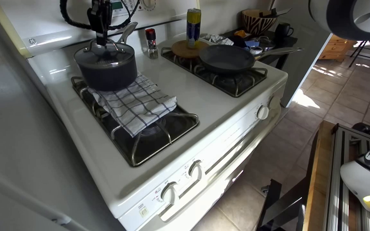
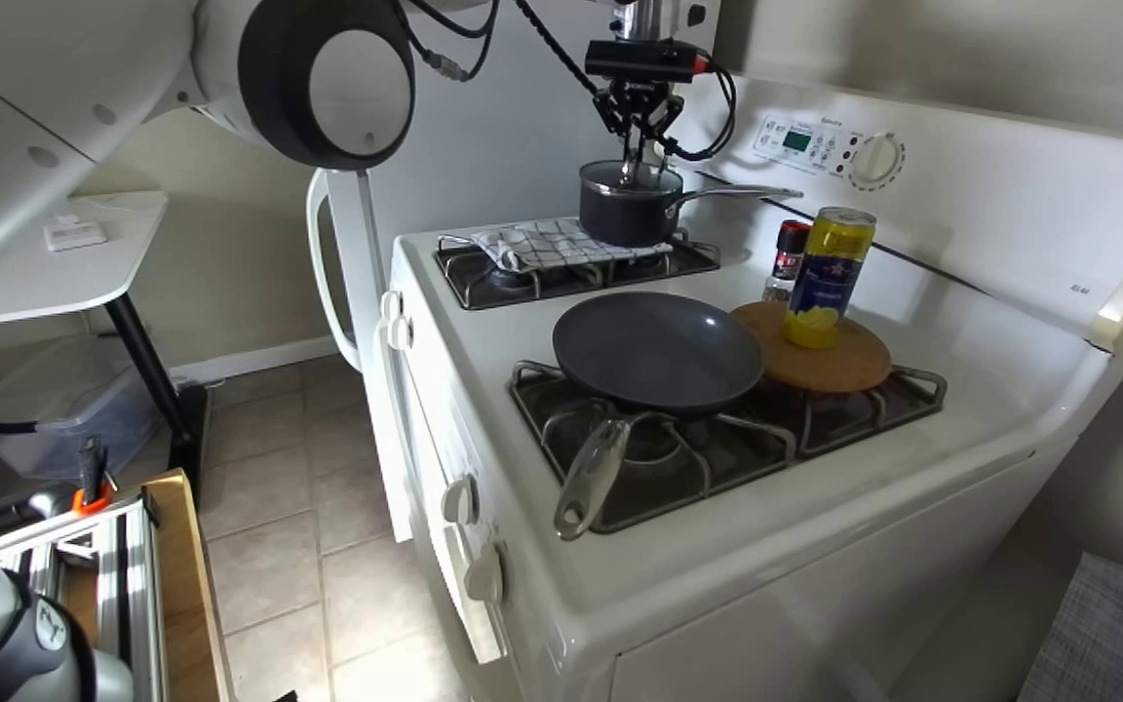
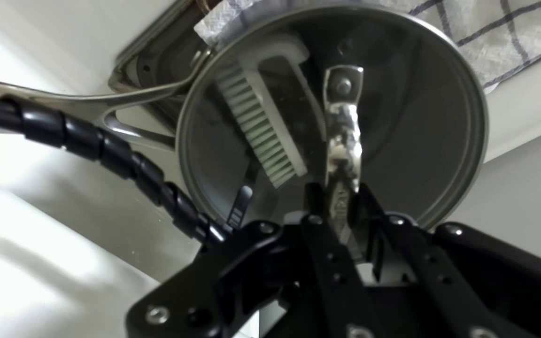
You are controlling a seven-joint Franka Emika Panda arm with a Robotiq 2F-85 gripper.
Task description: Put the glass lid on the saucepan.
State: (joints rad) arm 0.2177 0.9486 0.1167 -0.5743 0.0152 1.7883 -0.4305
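Note:
The glass lid (image 1: 103,61) lies on the saucepan (image 1: 108,77), its rim level with the pot's rim; it also shows in an exterior view (image 2: 610,177). The lid carries an arched metal handle. The dark saucepan (image 2: 625,222) stands upright on the folded towel, its silvery handle (image 2: 747,192) at a slant to the stove's back panel. My gripper (image 3: 338,192) points down with its fingers close against both sides of the lid's handle, shut on it. In the wrist view, a brush shape shows through or in the glass (image 3: 421,117); I cannot tell which.
The checked towel (image 1: 136,99) covers part of the burner grate. A frying pan (image 2: 659,346), a wooden board (image 2: 864,356) with a yellow-blue can (image 2: 827,278), and a red-capped grinder (image 2: 789,258) share the stove. The back panel (image 2: 971,195) rises close behind the saucepan.

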